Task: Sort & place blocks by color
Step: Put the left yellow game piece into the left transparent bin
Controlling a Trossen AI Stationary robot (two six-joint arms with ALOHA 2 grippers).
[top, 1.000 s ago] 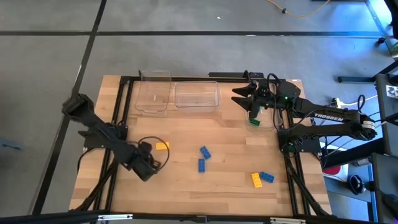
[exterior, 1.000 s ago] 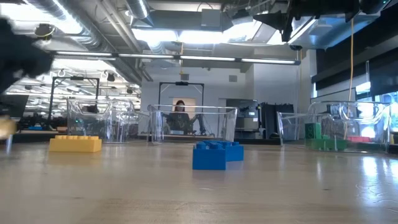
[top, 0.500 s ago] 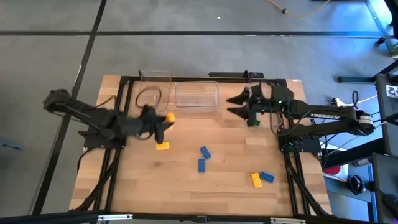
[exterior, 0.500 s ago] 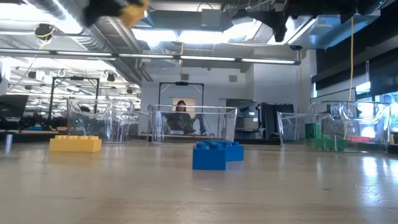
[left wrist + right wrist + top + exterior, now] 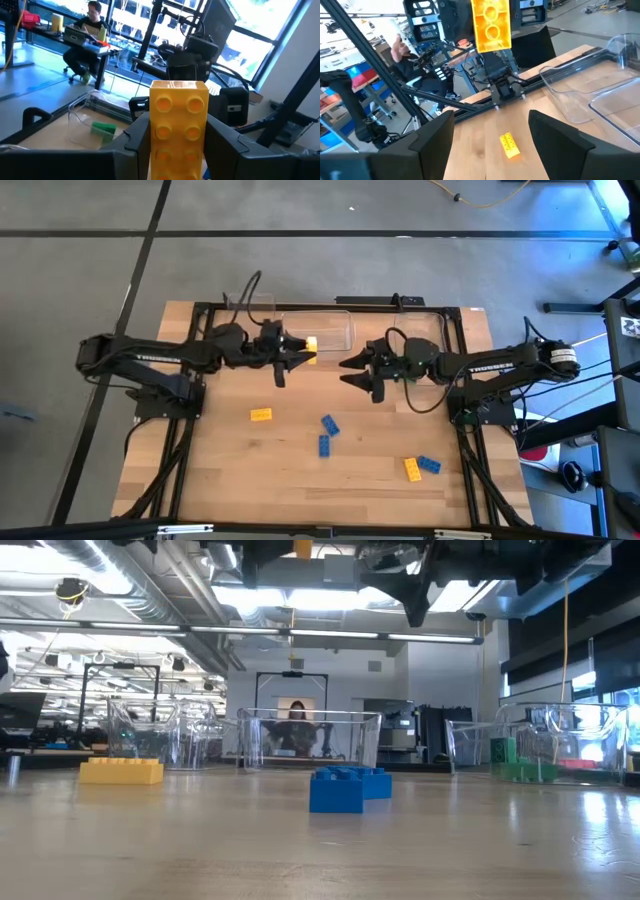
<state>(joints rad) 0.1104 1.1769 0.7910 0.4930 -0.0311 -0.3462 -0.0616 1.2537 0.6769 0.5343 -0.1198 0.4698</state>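
Lower half of yellow block (image 5: 178, 127) hidden between left gripper (image 5: 303, 350) fingers, clamped; right gripper (image 5: 348, 372) spread wide, empty.

Left claw (image 5: 300, 350) clamped, right claw (image 5: 350, 372) spread, tips facing.

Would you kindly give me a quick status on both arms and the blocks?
Left end effector shut on yellow block, raised beside middle clear bin. Right end effector open, empty, facing it. Nothing between them.
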